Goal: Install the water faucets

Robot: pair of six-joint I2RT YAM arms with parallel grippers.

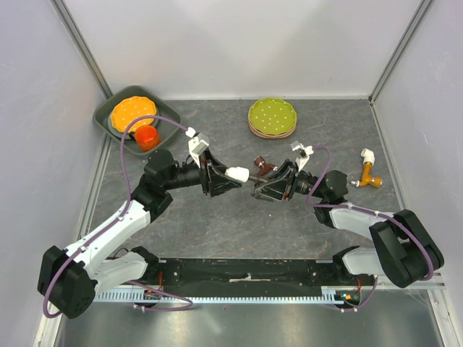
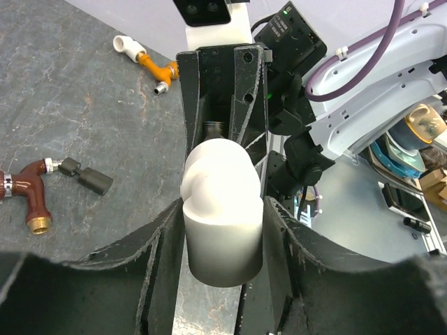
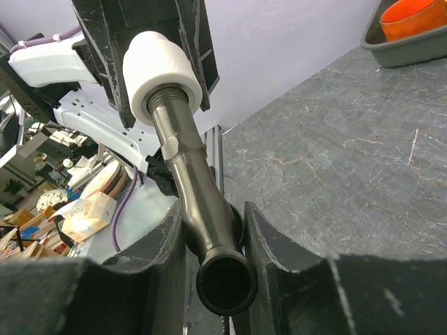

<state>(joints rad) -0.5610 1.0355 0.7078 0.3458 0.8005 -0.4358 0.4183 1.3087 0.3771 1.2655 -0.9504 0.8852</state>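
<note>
Joining step: left gripper [image 1: 226, 177] clamps the white elbow fitting [image 3: 159, 73]; right gripper [image 1: 266, 186] grips the dark grey tap [image 3: 199, 202], threads at the fitting's mouth. Next likely: aligned twisting.

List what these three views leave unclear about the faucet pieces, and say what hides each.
Right wrist: thread depth of dark grey tap inside white elbow, hidden by the elbow's rim.
Left wrist: that tap, almost wholly behind the elbow.
Top external: reddish-brown tap, its details too small to read.
</note>
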